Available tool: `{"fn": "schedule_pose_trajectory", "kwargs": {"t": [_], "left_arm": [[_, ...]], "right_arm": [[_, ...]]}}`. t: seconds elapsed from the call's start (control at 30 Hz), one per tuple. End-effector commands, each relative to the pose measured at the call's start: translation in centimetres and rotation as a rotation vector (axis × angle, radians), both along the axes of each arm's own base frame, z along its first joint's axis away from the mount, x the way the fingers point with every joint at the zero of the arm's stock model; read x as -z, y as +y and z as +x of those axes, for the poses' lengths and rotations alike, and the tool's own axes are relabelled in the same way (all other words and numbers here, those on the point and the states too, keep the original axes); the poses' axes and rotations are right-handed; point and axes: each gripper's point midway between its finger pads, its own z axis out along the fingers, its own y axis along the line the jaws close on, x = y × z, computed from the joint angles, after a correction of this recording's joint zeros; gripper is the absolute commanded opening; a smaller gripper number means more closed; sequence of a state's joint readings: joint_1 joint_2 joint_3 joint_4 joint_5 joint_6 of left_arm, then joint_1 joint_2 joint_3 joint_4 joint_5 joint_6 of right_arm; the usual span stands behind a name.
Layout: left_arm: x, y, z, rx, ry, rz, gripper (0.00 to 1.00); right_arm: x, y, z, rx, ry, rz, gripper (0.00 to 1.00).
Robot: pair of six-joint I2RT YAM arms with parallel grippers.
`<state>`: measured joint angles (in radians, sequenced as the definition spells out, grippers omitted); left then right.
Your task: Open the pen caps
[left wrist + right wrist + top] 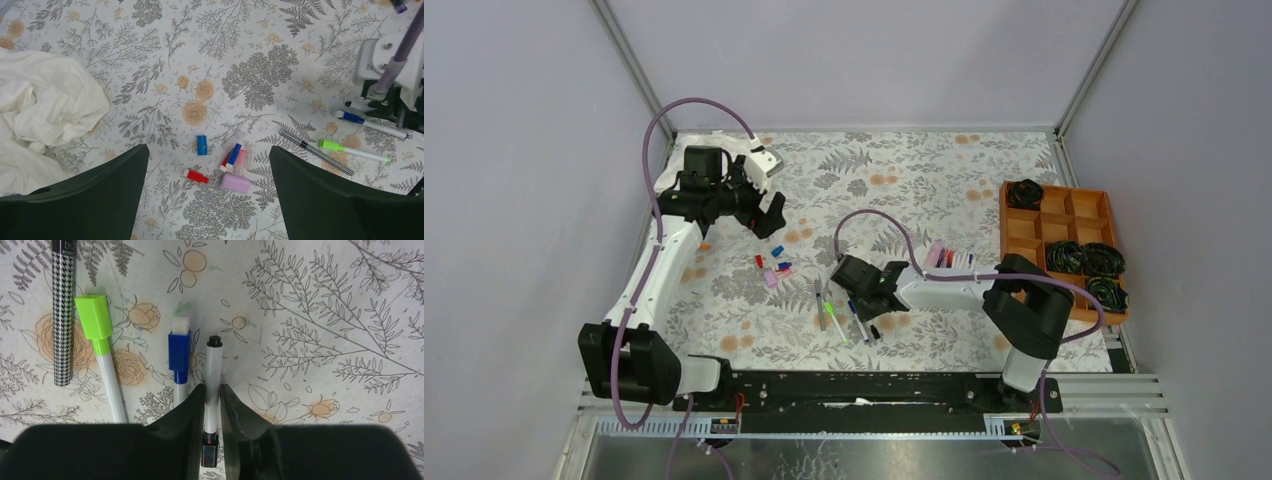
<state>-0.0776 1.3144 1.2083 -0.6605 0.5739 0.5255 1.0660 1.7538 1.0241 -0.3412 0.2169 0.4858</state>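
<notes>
The left gripper [207,150] is hanging with its jaws spread as wide as they go, holding nothing. Loose pen caps are lying on the table ahead of its tilted jaws: a blue cap [201,145], a red cap [196,175] and a pink cap [235,182]. A white cloth [45,110] is bunching out past one finger. Should it go straight at them, a finger is likely scattering those caps rather than catching one.

The right gripper [212,388] is pinching the white barrel of a pen [213,365] between nearly closed fingers. What looks like its black cap [210,450] is sitting behind the fingertips, towards the wrist. With so narrow a hold, the pen is at risk of twisting or sliding out once the cap is pulled. A blue-capped pen [179,357] is lying just outside one finger and a green-capped pen [95,320] further out, so any sideways drift is threatening to drag them along.
</notes>
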Motion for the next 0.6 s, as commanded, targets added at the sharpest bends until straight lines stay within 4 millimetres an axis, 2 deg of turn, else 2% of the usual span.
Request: {"fn": "schedule_pose_trajectory", "kwargs": {"t": [0.0,0.13,0.2,0.27,0.4,0.57], "left_arm": [[0.1,-0.3,-0.8,0.032,0.021,-0.015,0.99],[0.0,-0.6,-1.1,0.046,0.031,-0.035,0.99],[-0.2,-0.9,-1.4,0.055,0.04,-0.052,0.98],[-0.2,-1.2,-1.5,0.063,0.05,-0.068,0.99],[-0.5,-1.9,-2.0,0.077,0.079,-0.117,0.99],[-0.9,-3.8,-3.3,0.127,0.159,-0.237,0.98]], "right_arm": [[2.2,-3.2,1.2,0.058,-0.002,-0.148,0.22],[0.5,-2.7,3.2,0.109,0.012,-0.055,0.09],[-0.9,-2.3,4.4,0.134,0.006,-0.001,0.01],[-2.9,-1.9,5.6,0.147,-0.022,0.047,0.0],[-8.3,-0.3,7.9,0.173,-0.129,0.163,0.0],[-16.8,1.9,10.6,0.258,-0.305,0.416,0.0]]}}
